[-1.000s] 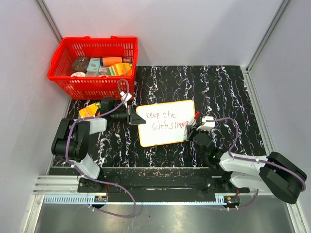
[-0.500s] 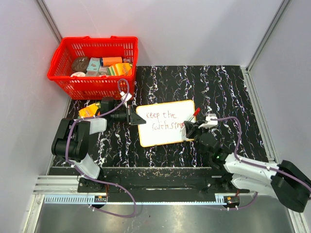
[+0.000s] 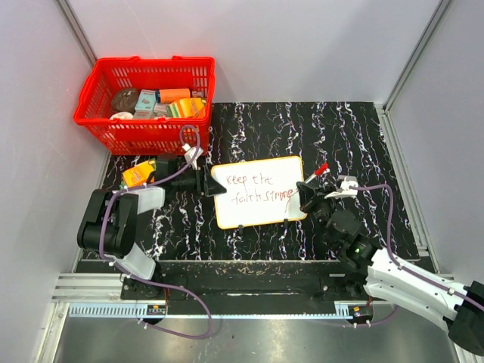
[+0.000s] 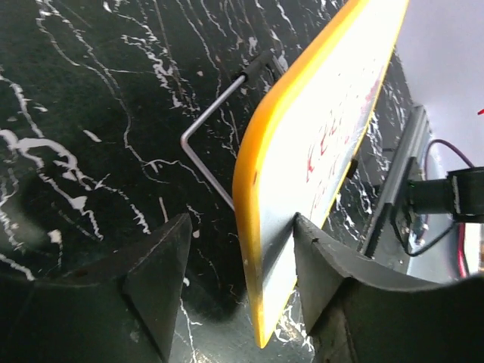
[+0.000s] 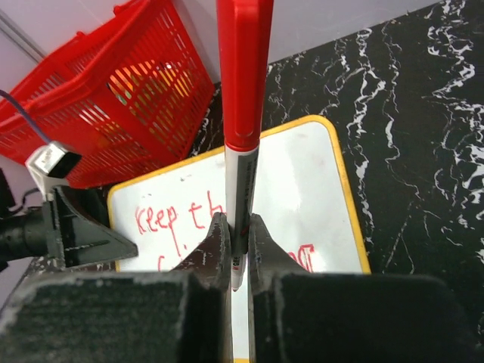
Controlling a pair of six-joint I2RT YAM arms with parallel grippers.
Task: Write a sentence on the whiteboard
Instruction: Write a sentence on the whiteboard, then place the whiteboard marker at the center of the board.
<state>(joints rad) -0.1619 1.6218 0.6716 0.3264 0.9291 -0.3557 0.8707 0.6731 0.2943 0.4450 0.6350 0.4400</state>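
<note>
The whiteboard [image 3: 261,208] with its orange-yellow rim lies on the black marbled table, with the red sentence [image 3: 253,189] "keep the faith strong" on it in two lines. My left gripper [image 3: 206,181] straddles the board's left edge [image 4: 253,189] with its jaws open. One finger [image 4: 318,265] touches the white face. The other finger [image 4: 155,265] stands apart from the back. My right gripper [image 3: 306,194] hovers just off the board's right edge, shut on a red-capped marker [image 5: 243,76] whose tip points down between the fingers. In the right wrist view the board [image 5: 302,189] lies behind that gripper [image 5: 236,231].
A red basket [image 3: 97,113] with several packets stands at the back left. An orange packet [image 3: 136,175] lies beside my left arm. A thin wire stand [image 4: 208,121] sticks out behind the board. Grey walls enclose the table on three sides.
My left jaws have opened off the board's edge. The right arm has risen, carrying the marker off the end of the writing.
</note>
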